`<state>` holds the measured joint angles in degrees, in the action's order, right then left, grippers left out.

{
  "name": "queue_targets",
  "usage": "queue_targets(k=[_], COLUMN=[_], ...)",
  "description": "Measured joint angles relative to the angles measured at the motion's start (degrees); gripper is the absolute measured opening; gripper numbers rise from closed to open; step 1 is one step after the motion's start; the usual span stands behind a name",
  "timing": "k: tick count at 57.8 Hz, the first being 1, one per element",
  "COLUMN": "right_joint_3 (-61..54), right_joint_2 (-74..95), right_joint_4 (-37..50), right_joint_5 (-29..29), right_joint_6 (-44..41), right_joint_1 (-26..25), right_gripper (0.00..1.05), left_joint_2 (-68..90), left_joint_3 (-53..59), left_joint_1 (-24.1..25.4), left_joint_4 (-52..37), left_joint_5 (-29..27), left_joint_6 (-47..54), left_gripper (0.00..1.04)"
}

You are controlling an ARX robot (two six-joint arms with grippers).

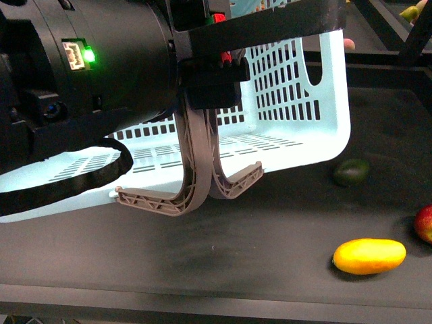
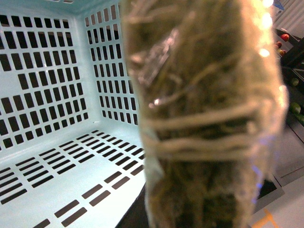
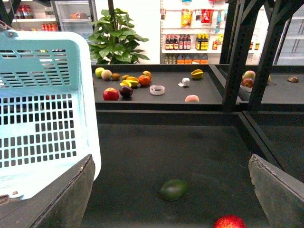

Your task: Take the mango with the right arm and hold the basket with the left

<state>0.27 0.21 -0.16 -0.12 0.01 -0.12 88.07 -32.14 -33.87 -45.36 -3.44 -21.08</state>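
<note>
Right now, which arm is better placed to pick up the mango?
The right. The mango lies on the right side of the table, away from the left gripper, which is at the basket. The right gripper is open and empty, facing the green fruit and apple.

a pale aqua basket (image 1: 324, 135), its walls and floor punched with rows of dark rectangular slots, shows bright against the black left arm (image 1: 101, 74), where a small light (image 1: 88, 55) burns green. the left gripper (image 1: 189, 181) has taupe fingers ribbed in a triangular lattice. on the matte charcoal table (image 1: 236, 236) are a bright yellow mango (image 1: 369, 256) tinged orange at one end, a dark green fruit (image 1: 352, 172) and a red apple (image 1: 424, 223).
</note>
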Motion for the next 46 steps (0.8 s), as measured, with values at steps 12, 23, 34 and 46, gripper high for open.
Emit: queue_targets(k=[12, 23, 34, 46], right_joint_3=[0.0, 4.4, 5.0, 10.8], right_joint_2=[0.0, 10.9, 34.3, 65.0], right_joint_4=[0.0, -6.1, 14.1, 36.7], right_joint_5=[0.0, 8.1, -1.9, -5.2], right_joint_6=[0.0, 7.0, 8.3, 7.6], right_joint_1=[0.0, 0.5, -7.2, -12.9], right_gripper=[0.96, 0.96, 0.96, 0.96], left_joint_2=[0.0, 0.0, 0.0, 0.0], left_joint_3=[0.0, 0.0, 0.0, 0.0], left_joint_1=[0.0, 0.0, 0.0, 0.0], left_joint_4=[0.0, 0.0, 0.0, 0.0], left_joint_5=[0.0, 0.0, 0.0, 0.0], left_joint_6=[0.0, -0.1, 0.0, 0.0], left_gripper=[0.04, 0.04, 0.04, 0.04])
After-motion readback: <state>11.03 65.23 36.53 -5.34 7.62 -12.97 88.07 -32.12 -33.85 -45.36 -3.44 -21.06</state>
